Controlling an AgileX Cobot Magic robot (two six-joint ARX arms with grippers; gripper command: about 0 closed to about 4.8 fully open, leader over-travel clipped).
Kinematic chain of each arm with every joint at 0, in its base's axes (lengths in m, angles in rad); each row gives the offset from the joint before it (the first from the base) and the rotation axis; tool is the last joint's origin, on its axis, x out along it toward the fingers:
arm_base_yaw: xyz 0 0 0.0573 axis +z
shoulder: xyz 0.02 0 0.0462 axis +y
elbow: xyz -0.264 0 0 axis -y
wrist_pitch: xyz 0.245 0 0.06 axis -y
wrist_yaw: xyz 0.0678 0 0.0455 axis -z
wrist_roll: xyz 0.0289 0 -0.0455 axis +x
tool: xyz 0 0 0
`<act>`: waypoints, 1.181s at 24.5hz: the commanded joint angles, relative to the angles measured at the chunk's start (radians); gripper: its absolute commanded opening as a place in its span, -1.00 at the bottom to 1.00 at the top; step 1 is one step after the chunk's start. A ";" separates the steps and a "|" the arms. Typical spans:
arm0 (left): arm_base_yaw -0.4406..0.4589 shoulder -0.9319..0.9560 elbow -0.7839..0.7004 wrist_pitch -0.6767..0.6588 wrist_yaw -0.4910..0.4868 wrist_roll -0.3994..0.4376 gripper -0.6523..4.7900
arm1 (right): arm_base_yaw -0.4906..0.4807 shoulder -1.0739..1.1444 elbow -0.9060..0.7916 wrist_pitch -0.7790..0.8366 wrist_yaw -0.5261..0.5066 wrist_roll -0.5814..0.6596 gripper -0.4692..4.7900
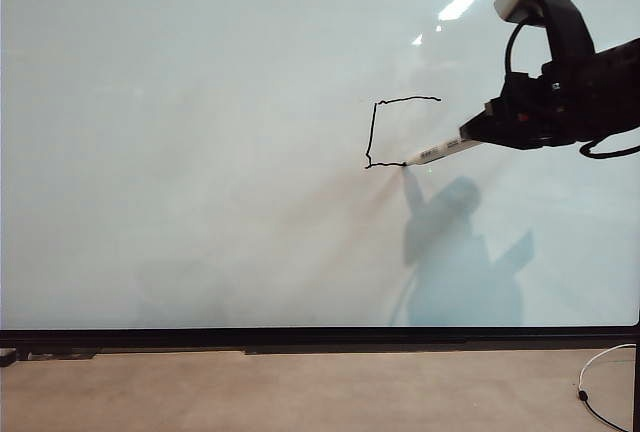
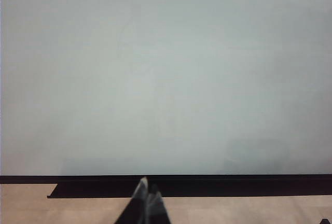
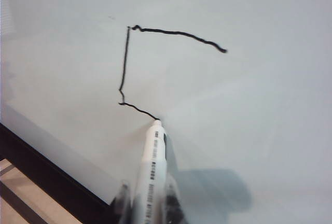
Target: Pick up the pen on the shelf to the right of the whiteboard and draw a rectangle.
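right gripper point(image 1: 478, 136): pinching pen point(image 1: 440, 151), tip on whiteboard point(image 1: 200, 152) at rectangle point(image 1: 385, 132) 6 o'clock side, to continue line | left gripper point(image 2: 147, 189): fingers pressed together, idle near lower edge

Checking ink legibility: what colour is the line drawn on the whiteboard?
Black, thin and wobbly; the right wrist view shows it best.

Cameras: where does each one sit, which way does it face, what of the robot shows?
Exterior: off the arms, facing the whiteboard; shows the right gripper holding the pen.
Left wrist: facing blank board; left gripper tips, shut, low.
Right wrist: along the pen, tip on the rectangle.
Shared: exterior and right wrist both show pen and rectangle.
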 commanded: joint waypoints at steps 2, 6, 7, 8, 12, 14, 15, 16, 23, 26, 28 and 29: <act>0.000 0.000 0.003 0.006 0.000 0.005 -0.78 | -0.016 -0.019 -0.010 0.025 0.034 -0.006 -0.84; 0.000 0.000 0.003 0.006 0.000 0.005 -0.78 | -0.035 -0.037 -0.025 0.025 0.037 -0.006 -0.84; 0.000 0.000 0.003 0.006 0.000 0.005 -0.78 | -0.037 -0.043 -0.029 0.026 0.039 -0.006 -0.84; 0.000 0.000 0.003 0.006 0.001 0.005 -0.78 | -0.038 -0.047 -0.030 0.024 0.041 -0.006 -0.84; 0.000 0.000 0.003 0.006 0.000 0.005 -0.78 | -0.052 -0.057 -0.032 0.024 0.041 -0.009 -0.84; 0.000 0.000 0.003 0.006 0.000 0.005 -0.78 | -0.052 -0.058 -0.032 0.024 0.042 -0.010 -0.84; 0.000 0.000 0.003 0.006 0.000 0.005 -0.78 | -0.053 -0.059 -0.033 0.024 0.044 -0.010 -0.84; 0.000 0.000 0.003 0.006 0.000 0.005 -0.78 | -0.061 -0.059 -0.035 0.025 0.041 -0.008 -0.84; 0.000 0.000 0.003 0.006 0.000 0.005 -0.78 | -0.065 -0.072 -0.044 0.026 0.045 -0.009 -0.84; 0.000 0.000 0.003 0.006 0.000 0.005 -0.78 | -0.066 -0.073 -0.046 0.025 0.042 -0.009 -0.84; 0.000 0.000 0.003 0.006 0.000 0.005 -0.78 | -0.064 -0.082 -0.052 0.026 0.034 -0.008 -0.84; 0.000 0.000 0.003 0.006 0.000 0.005 -0.78 | -0.057 -0.094 -0.057 0.018 0.033 -0.008 -0.84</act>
